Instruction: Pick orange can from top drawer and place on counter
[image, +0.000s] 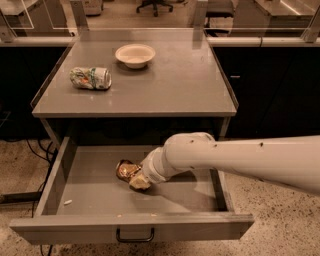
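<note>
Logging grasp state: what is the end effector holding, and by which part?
The end effector is closing its fingers on the orange can in the top drawer.

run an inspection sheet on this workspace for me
surface: grey counter with low rims, holding two items
job's things: orange can lying in the open top drawer, not yet on the counter
clutter: white-and-green can on its side and white bowl on the counter; small scrap on the drawer floor
grippers: hand down in the drawer, right at the orange can
cables: dark cables on the floor, left of the drawer
surroundings: speckled floor; dark cabinets on the right
</note>
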